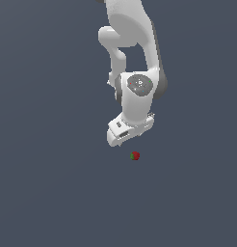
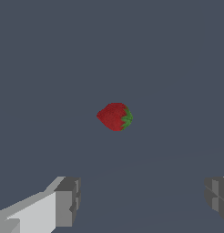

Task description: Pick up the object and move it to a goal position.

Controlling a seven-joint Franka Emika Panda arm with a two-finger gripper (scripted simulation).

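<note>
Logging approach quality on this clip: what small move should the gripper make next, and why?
Probably ease forward and down to centre on the strawberry. The gripper is open and empty, its fingers spread wide, with the fruit lying ahead of them, not between them.

Plain dark slate-blue ground [image 1: 43, 193] filling the whole exterior view, no visible walls, furniture or windows, flat even light, same unmarked grey-blue surface in the wrist view, faint paler diagonal band low across it
</note>
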